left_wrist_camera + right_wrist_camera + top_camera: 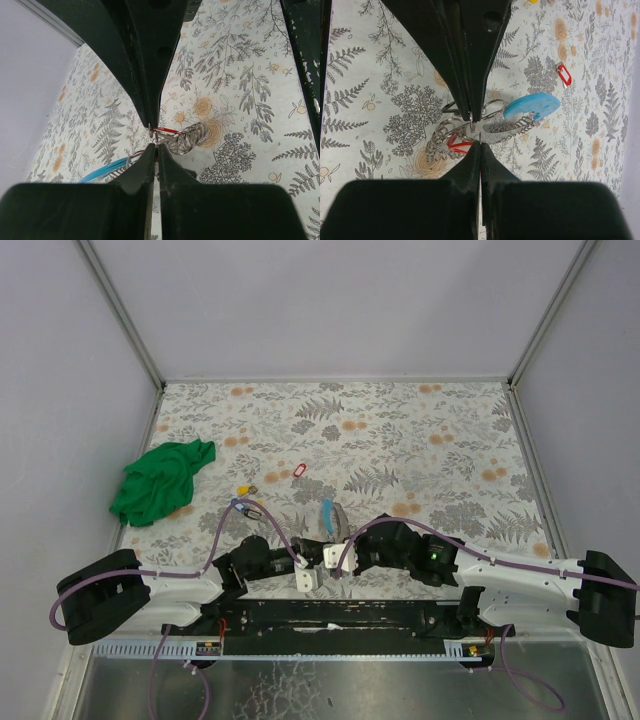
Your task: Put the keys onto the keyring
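The left pincer (156, 136) and right pincer (476, 132) meet clenched at the thin grey wire keyring with a light-blue arc (532, 106), near the middle of the floral-print tabletop (400, 440). Whether either truly nips the wire is unclear. A slipping coil could spring shut, likely shedding the small red-tagged metal key (457, 145) among its loops.

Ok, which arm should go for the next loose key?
Left, I'd say. The yellow-tagged key and the red-tagged key lie left of centre, nearer the left gripper. The right gripper, shut at the keyring, could hold it steady.
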`<act>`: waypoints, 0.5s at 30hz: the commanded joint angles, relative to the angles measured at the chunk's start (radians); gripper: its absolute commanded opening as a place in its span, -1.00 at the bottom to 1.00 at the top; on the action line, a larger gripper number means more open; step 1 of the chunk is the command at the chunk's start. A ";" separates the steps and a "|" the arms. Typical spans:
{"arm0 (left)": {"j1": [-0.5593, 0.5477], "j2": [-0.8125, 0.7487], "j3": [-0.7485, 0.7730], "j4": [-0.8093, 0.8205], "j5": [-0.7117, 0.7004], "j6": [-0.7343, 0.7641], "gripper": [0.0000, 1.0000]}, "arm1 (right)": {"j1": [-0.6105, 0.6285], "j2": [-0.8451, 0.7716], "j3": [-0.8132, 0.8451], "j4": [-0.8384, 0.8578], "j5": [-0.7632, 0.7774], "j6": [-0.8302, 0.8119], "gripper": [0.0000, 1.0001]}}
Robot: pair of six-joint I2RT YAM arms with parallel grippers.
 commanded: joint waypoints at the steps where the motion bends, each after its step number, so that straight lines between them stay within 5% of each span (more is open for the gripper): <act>1: -0.009 -0.008 0.014 0.070 0.002 0.008 -1.00 | 0.009 -0.001 0.052 0.025 0.013 0.016 -1.00; 15: -0.009 -0.008 0.009 0.091 -0.020 0.005 -1.00 | 0.009 0.004 0.071 -0.024 -0.027 0.023 -1.00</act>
